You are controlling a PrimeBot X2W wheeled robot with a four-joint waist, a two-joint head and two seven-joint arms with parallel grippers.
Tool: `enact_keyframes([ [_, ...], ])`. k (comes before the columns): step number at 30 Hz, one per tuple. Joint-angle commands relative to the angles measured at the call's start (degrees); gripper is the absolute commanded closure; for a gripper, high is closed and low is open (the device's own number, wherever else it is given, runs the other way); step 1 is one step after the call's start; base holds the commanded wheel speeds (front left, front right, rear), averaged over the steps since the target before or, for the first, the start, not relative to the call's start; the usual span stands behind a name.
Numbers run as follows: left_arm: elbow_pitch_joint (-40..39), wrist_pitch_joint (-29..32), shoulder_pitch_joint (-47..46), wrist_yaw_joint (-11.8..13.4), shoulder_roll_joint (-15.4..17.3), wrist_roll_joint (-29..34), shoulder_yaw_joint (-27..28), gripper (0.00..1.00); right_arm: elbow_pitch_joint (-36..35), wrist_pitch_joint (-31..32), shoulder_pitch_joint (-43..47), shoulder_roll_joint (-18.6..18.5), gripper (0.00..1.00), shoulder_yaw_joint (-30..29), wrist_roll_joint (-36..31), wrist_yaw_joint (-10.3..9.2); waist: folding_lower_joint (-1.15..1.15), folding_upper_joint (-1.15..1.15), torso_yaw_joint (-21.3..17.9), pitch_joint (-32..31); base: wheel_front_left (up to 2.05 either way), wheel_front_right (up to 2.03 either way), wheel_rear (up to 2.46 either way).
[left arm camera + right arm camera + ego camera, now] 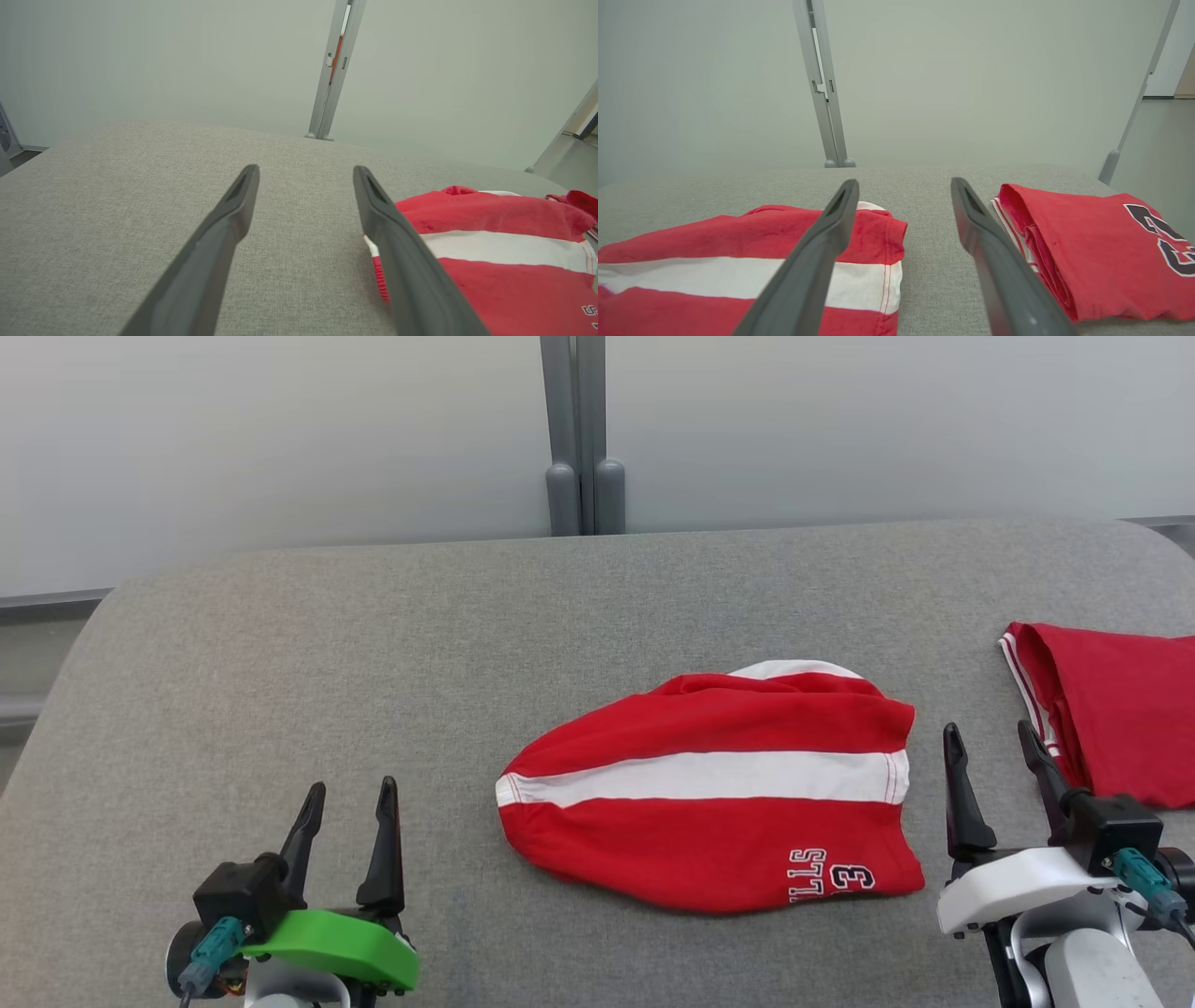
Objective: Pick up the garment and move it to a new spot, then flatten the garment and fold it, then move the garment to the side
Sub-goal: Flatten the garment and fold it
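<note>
Head view: we read "LLS 3" on the garment (709,775); our left hand (352,786) and right hand (988,728) are released and hold nothing.

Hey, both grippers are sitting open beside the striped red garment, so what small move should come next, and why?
Probably ease the right gripper leftward onto the right edge of the striped garment to grasp it. That gripper is open, empty and just beside that edge, while the left gripper, also open, sits farther off.
</note>
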Motion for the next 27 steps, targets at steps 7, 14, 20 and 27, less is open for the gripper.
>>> enact_keyframes([
  [7,-0.51,-0.11,-0.17,-0.30,0.00,-1.07,-0.86,0.00,0.11,-0.16,-0.79,0.00,0.00,0.21,0.08,-0.12,0.00,0.00,0.02,0.56,0.00,0.00,0.00],
  [14,-0.41,-0.12,-0.65,-0.31,0.14,-1.80,-1.64,0.00,-0.08,-0.16,-0.96,-0.15,0.00,0.37,-0.18,-0.12,0.00,0.00,0.12,1.10,0.00,0.00,0.00],
  [20,0.72,-0.12,-1.40,-0.31,0.56,-3.56,-3.94,0.00,2.91,-0.16,-1.62,-0.46,0.00,1.24,1.33,-0.12,0.00,0.00,-0.18,1.64,0.00,0.00,0.00],
  [27,8.46,0.01,-5.95,-0.31,1.50,-7.91,-11.22,0.00,11.83,6.92,-7.53,-3.61,0.00,5.51,8.19,-0.12,0.00,0.00,-0.76,4.33,0.00,0.00,0.00],
])
